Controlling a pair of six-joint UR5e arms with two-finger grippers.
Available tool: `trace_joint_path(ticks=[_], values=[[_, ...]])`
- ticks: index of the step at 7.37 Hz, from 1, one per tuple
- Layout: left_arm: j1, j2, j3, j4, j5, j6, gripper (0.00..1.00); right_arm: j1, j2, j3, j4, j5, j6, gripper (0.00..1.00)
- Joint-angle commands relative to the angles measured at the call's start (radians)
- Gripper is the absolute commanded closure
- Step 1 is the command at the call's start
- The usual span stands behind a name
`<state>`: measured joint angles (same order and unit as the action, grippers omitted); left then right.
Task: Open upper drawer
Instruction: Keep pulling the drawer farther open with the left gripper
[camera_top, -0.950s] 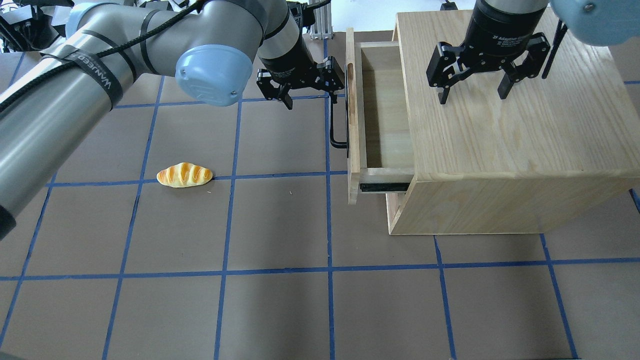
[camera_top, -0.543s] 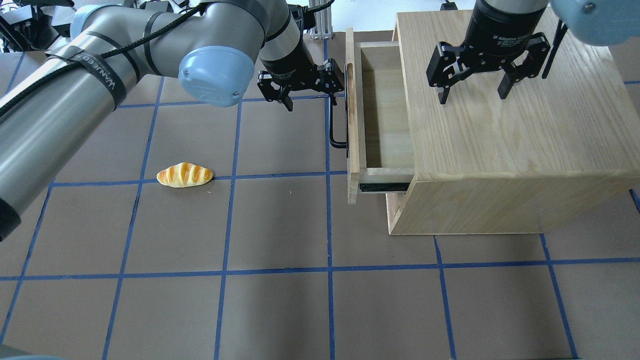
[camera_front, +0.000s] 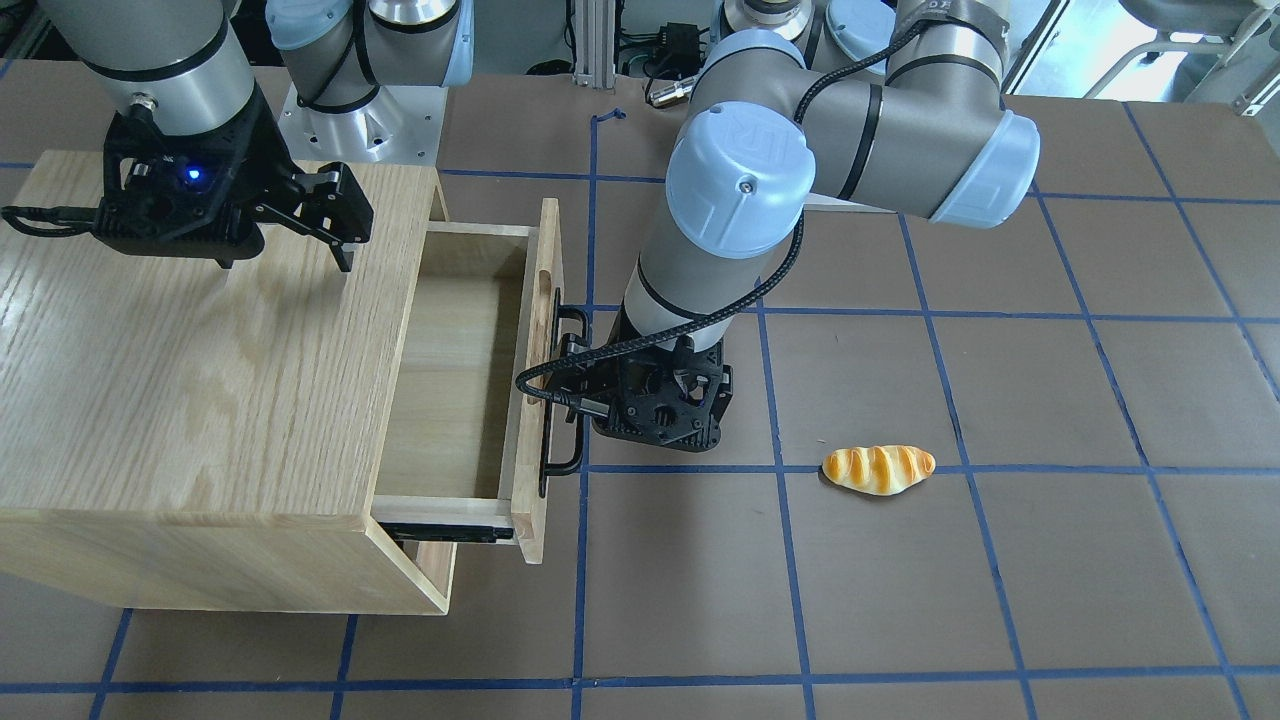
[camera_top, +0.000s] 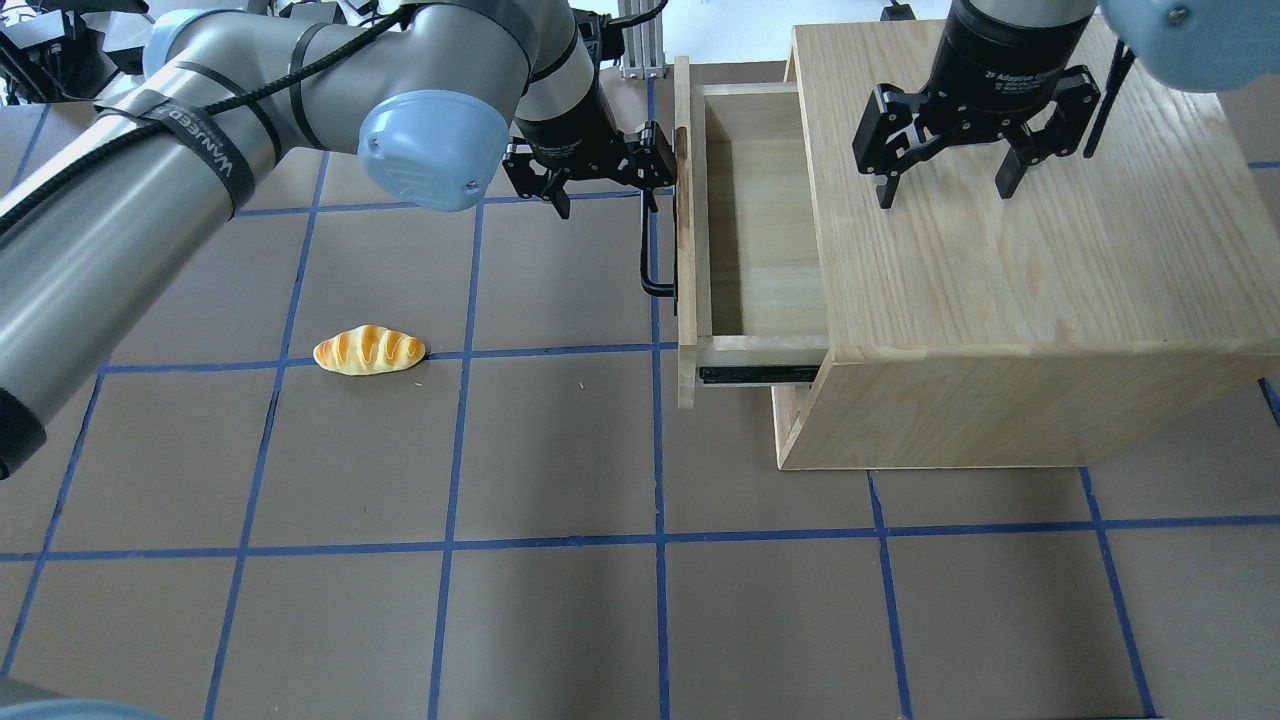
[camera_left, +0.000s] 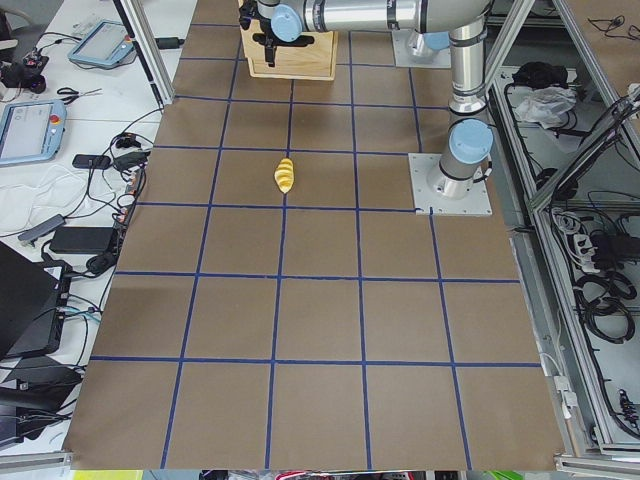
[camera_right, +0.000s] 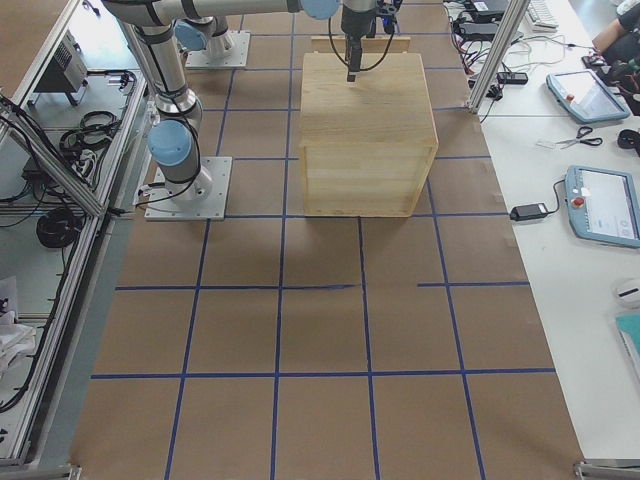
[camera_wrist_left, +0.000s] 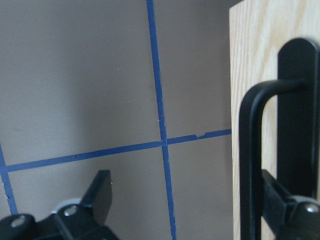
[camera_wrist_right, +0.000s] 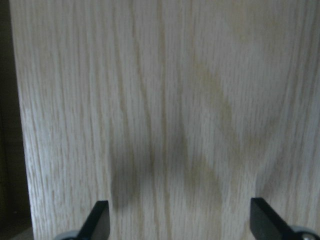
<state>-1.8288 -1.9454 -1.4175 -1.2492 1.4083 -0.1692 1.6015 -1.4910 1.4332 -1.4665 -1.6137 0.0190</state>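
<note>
Light-wood upper drawer (camera_front: 450, 390) is standing well out of the cabinet (camera_front: 200, 380), its front facing the bench's left end. The left gripper (camera_front: 655, 422) is pointing down beside the black handle (camera_front: 572, 464). Overhead, the right gripper (camera_top: 945, 188) is hovering released above the cabinet top; bare bench (camera_top: 560, 290) is lying between drawer front and bread roll (camera_top: 369, 350). At the left wrist, jaws are gaping, one finger (camera_wrist_left: 287, 205) hooking behind the handle bar, gripping nothing.
</note>
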Motion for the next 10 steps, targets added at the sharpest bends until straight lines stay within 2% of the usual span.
trace_joint_path(ticks=[1,10], values=[[0.0,0.012,-0.001,-0.012,0.004,0.002,0.0,0.0,0.0,0.0,0.0,0.0,0.001,0.0],[0.006,0.016,-0.003,-0.012,0.041,0.065,0.0,0.0,0.0,0.0,0.0,0.0,0.001,0.0]])
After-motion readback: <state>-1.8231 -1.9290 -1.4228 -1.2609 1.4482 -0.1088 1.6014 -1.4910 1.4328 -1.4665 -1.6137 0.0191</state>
